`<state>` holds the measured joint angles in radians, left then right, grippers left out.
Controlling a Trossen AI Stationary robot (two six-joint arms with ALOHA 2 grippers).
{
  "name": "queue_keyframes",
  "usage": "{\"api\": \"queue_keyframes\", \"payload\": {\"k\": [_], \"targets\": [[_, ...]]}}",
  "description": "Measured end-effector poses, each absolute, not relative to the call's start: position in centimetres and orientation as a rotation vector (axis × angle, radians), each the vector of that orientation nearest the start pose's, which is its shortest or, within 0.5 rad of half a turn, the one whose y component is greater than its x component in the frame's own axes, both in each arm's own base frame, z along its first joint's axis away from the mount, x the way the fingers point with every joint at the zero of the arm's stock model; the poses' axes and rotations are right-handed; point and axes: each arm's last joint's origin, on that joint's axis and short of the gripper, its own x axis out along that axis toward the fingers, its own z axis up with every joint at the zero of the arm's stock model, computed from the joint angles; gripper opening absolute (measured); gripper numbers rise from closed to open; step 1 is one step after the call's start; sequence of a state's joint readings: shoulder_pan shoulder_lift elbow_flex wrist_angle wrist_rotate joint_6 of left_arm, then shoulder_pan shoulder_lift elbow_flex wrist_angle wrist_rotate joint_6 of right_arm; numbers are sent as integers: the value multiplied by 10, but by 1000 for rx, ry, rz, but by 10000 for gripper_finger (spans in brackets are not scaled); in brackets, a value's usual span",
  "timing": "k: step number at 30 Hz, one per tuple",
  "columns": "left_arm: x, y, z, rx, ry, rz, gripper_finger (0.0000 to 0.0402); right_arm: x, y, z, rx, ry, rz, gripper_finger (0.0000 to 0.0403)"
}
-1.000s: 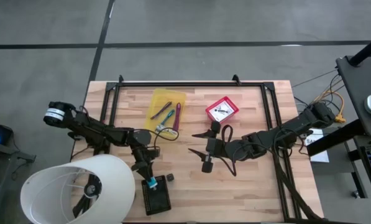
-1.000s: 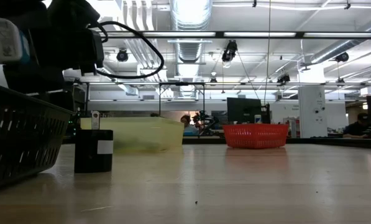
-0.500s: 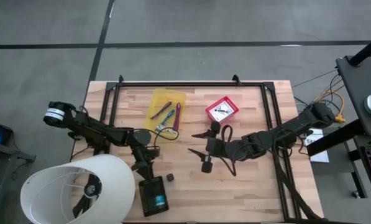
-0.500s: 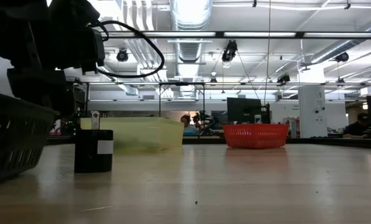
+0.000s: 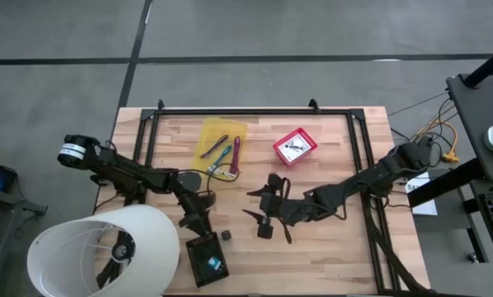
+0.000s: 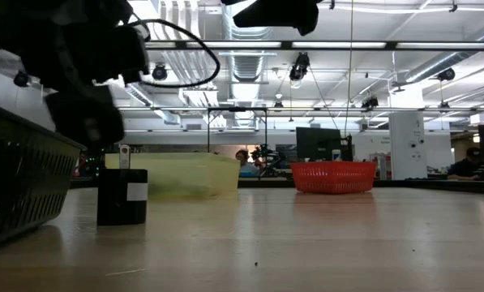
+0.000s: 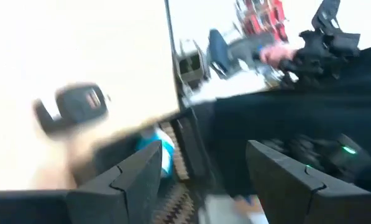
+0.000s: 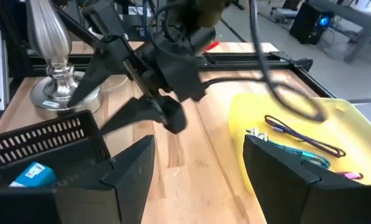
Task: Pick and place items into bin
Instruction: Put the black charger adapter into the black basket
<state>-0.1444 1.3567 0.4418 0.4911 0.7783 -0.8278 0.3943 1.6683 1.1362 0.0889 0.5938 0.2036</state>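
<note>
The black mesh bin [image 5: 206,262] stands near the table's near edge, and a teal-blue item [image 5: 213,265] lies inside it. My left gripper [image 5: 201,226] hovers open just beyond the bin's far rim, its fingers empty in the left wrist view [image 7: 204,149]. A tiny dark cube [image 5: 226,236] rests on the wood to the right of the bin. My right gripper [image 5: 251,203] is open above mid-table, empty. The yellow tray [image 5: 220,142] holds a magenta stick [image 5: 236,152], a teal stick [image 5: 221,154] and a purple cord [image 8: 297,132]. A white packet [image 5: 294,148] lies in the red tray [image 5: 305,137].
A white lampshade [image 5: 106,252] covers the table's near left corner, and its silver base [image 8: 54,74] stands beside the bin. A black rail frame [image 5: 254,111] runs along the far and side edges. Bare wood lies between the bin and the right rail.
The teal-blue item that was at my left gripper's fingertips over the bin now lies inside the bin. My left gripper has drawn back from the bin, rising and moving toward the far edge. My right gripper has moved toward the table's near left, closer to the cube.
</note>
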Motion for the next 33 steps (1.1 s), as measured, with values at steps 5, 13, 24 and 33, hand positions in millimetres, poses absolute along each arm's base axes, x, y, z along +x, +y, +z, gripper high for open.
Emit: {"api": "queue_keyframes", "payload": {"k": [5,13,24,33], "targets": [[245,-53,176,-770,648,-589,216,348,127,254,-5,369,-237,230],[260,-52,195,-660,512,-472,216,336,120,277,19,307,-336,223],[290,-56,189,-627,769,-330,216,293,101,326,23,269,-387,224],[313,-68,188,-607,954,-323,216,262,88,352,31,250,-388,223]]}}
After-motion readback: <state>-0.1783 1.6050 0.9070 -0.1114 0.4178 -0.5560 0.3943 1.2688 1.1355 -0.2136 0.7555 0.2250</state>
